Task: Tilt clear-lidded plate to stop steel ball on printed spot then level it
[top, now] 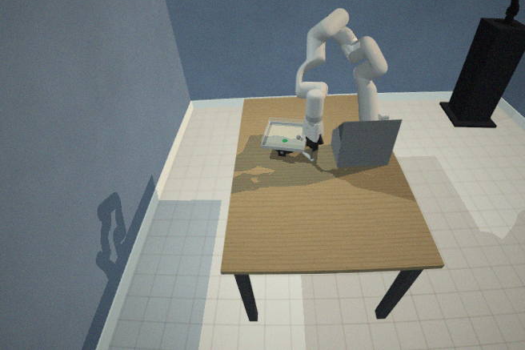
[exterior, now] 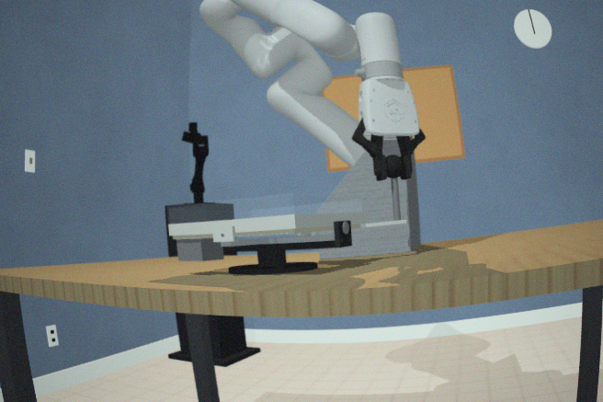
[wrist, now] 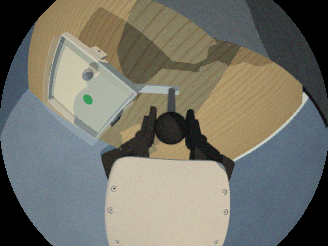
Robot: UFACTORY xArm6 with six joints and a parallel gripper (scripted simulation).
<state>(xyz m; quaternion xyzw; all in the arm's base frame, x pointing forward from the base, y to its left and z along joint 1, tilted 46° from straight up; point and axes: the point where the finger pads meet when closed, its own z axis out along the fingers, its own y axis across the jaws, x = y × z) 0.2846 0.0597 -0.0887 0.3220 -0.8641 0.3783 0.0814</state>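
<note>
The clear-lidded plate (top: 282,134) is a white-rimmed square tray on a black pivot stand (exterior: 271,260) at the far left of the table. It looks close to level in the side view (exterior: 257,227). The green printed spot (top: 285,140) lies near the plate's front edge. The steel ball (top: 298,137) rests apart from the spot, toward the plate's right side; both show in the wrist view, the ball (wrist: 86,74) and the spot (wrist: 87,99). My gripper (exterior: 392,166) is shut on the dark knob (wrist: 171,127) of a thin upright rod (exterior: 396,200) that rises from the plate's right edge.
A grey slanted box (top: 365,142) stands just right of the gripper, in front of the arm's base. A small grey block (exterior: 199,248) sits by the arm's base. A black pedestal (top: 483,70) stands on the floor at the right.
</note>
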